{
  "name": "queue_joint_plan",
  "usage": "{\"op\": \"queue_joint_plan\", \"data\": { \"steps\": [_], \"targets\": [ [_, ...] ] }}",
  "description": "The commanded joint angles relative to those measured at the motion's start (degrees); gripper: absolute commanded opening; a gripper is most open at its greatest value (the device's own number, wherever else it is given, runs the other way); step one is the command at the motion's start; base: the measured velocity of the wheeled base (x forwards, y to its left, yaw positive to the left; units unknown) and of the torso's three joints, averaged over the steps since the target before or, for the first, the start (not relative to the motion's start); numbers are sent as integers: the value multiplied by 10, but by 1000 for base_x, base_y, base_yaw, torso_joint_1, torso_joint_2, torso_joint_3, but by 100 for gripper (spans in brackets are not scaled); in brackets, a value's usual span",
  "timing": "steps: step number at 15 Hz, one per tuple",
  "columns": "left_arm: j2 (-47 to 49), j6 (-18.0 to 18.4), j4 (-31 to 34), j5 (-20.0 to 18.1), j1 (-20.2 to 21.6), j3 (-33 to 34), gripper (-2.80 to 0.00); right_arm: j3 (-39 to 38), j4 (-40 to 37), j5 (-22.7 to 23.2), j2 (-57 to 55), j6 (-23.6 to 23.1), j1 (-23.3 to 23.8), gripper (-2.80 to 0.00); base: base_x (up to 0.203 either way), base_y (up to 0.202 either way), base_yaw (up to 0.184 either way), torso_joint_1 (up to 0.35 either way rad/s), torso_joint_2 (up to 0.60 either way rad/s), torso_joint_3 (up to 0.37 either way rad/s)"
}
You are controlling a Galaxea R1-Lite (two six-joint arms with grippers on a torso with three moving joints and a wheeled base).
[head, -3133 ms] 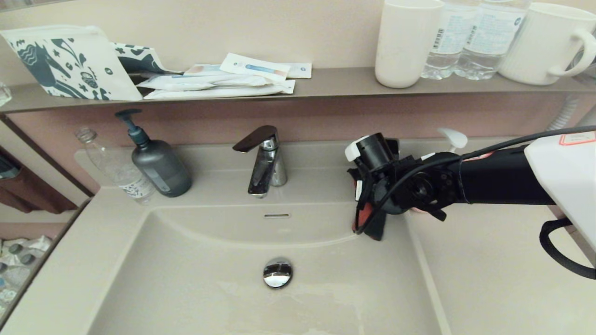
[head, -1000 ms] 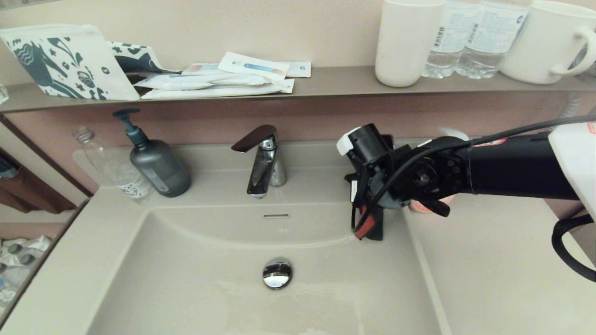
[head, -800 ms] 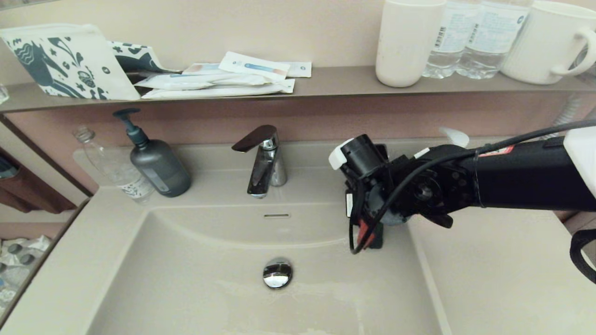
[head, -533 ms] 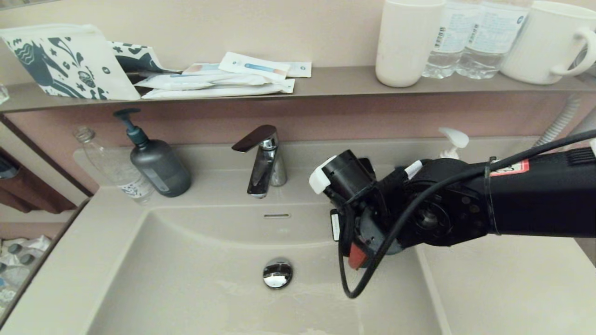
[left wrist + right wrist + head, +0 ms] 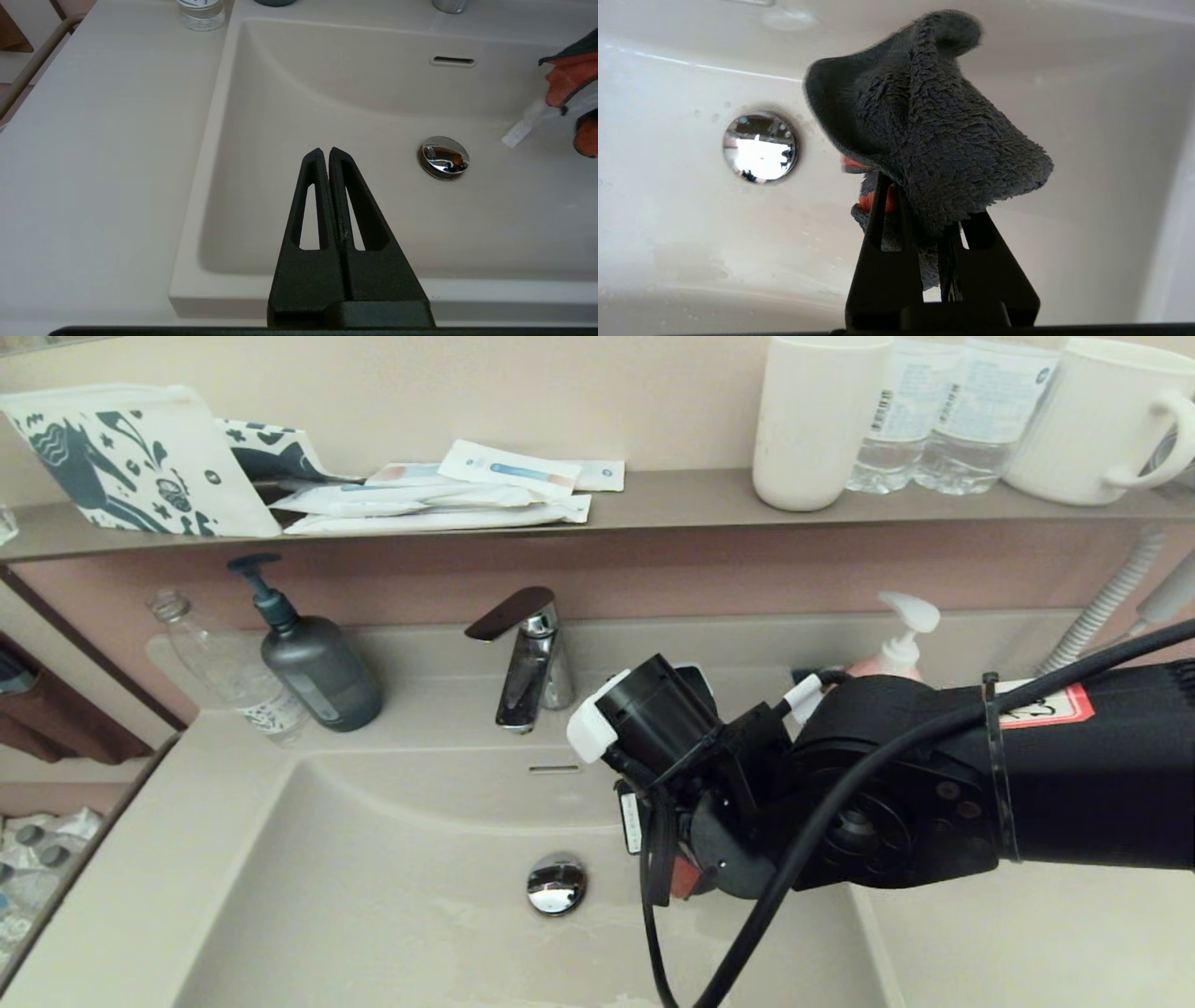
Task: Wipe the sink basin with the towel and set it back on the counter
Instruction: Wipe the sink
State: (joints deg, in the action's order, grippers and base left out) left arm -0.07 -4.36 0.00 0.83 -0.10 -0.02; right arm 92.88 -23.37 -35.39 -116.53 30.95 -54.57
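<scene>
The beige sink basin [image 5: 373, 896] has a chrome drain plug [image 5: 556, 884] and an overflow slot [image 5: 555, 768]. My right gripper [image 5: 920, 200] is over the basin, just right of the drain plug [image 5: 760, 148], shut on the towel [image 5: 934, 130]. The towel bunches charcoal over the fingers with coral red showing beneath. In the head view the wrist hides most of it; only a red bit of towel [image 5: 686, 877] shows. My left gripper [image 5: 325, 151] hangs shut and empty over the basin's near left side. The towel [image 5: 567, 79] shows at that view's edge. The counter [image 5: 1027, 933] lies right of the basin.
A chrome faucet [image 5: 527, 658] stands behind the basin, with a grey pump bottle [image 5: 317, 663] and a clear bottle [image 5: 233, 672] to its left. A pink soap dispenser [image 5: 896, 649] stands at the back right. The brown shelf [image 5: 653, 504] above holds cups, water bottles and packets.
My right arm has swung from the basin's back right corner forward, leftward and up over the bowl, bringing the towel close to the drain plug. The left gripper shows no earlier frame.
</scene>
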Motion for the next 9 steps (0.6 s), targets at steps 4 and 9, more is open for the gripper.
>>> {"op": "queue_joint_plan", "data": {
  "steps": [4,9],
  "targets": [
    [1,-1,0,0,0,0,-280,35,0,0,-48,2,38,-280,0,0,0,0,0,0],
    [1,-1,0,0,0,0,-280,85,0,0,-100,2,64,-280,0,0,0,0,0,0]
  ]
}}
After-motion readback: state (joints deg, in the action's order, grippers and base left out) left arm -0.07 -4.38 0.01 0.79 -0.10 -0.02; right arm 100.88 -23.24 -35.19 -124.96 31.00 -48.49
